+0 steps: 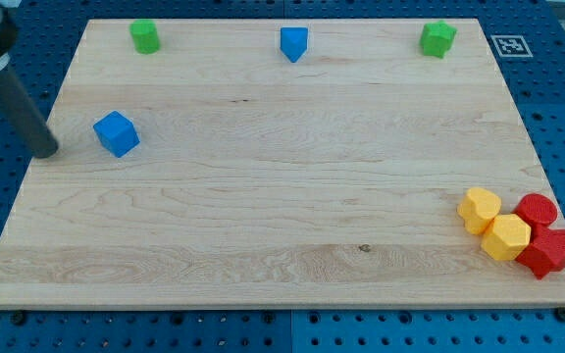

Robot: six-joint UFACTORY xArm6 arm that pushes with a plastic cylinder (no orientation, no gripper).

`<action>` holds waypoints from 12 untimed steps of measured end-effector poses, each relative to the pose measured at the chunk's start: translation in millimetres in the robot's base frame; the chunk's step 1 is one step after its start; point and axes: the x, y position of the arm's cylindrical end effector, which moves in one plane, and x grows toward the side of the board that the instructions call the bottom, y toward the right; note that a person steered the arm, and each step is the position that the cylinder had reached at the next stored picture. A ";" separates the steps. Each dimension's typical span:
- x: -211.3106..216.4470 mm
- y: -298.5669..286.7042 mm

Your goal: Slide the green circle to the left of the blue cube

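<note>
The green circle [145,36] stands near the view's top left corner of the wooden board [282,196]. The blue cube [116,133] lies lower, at the view's left. My tip [47,151] rests on the board just left of the blue cube, apart from it, and well below the green circle. The dark rod rises from the tip toward the view's top left.
A blue pointed block [293,43] sits at the top middle. A green star-like block [437,39] sits at the top right. Two yellow blocks [479,210] [506,236] and two red blocks [537,211] [547,252] cluster at the bottom right edge.
</note>
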 end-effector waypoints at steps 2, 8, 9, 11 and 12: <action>-10.1 162.9; -213.4 -13.4; -241.1 14.2; -171.7 136.0; -164.8 147.4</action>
